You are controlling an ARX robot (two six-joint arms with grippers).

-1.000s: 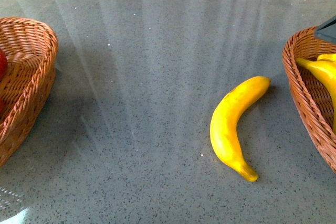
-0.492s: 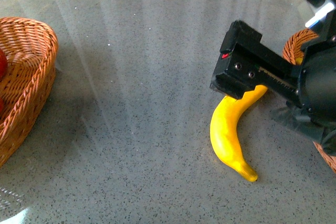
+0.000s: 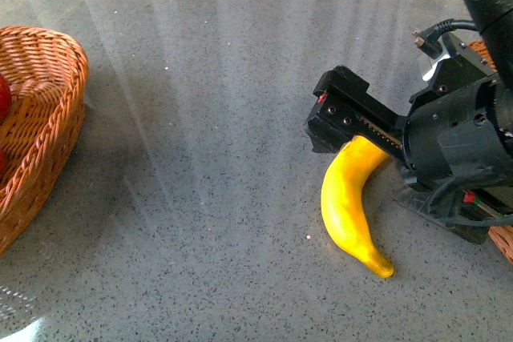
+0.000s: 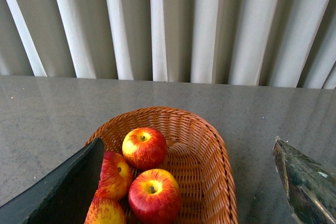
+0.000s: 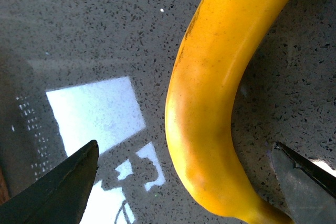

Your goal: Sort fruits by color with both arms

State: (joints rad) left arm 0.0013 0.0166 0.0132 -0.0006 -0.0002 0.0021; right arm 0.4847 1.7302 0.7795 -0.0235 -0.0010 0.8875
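Apples (image 4: 144, 148): 4 in basket (image 4: 212, 148); banana (image 3: 343, 198): 1 on table (image 3: 200, 118).

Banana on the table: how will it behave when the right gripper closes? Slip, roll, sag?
The banana looks glossy, so it may slip; grip the thick middle. Lying curved and flat on the table, it likely pivots rather than rolls. Looks stiff; probably won't sag.
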